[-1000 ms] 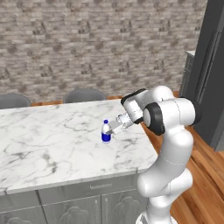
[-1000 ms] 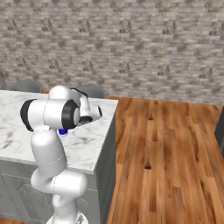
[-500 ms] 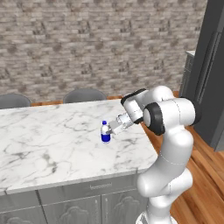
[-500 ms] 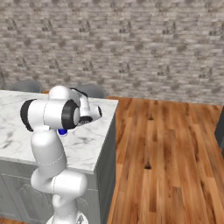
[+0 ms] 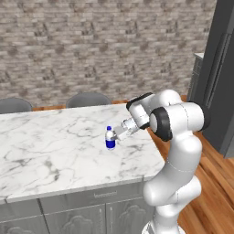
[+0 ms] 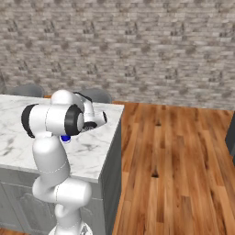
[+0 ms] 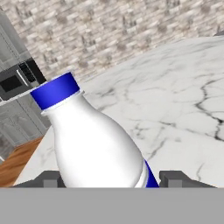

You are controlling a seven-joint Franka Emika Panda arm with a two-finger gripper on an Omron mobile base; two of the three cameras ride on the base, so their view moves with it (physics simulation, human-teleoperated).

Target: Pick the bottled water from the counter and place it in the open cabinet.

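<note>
Bottle [image 5: 109,138] standing upright on marble counter [image 5: 50,146] near its right end, hand [image 5: 119,133] reaching in level, fingers [image 7: 49,178] lying either side of bottle, grip uncertain.

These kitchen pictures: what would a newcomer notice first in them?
First the big white robot arm standing at the corner of the marble counter, reaching over its top. Next the small bottled water with its blue cap, upright on the counter right at the claw. In the hand view the bottle looms large between the two dark fingertips.
</note>
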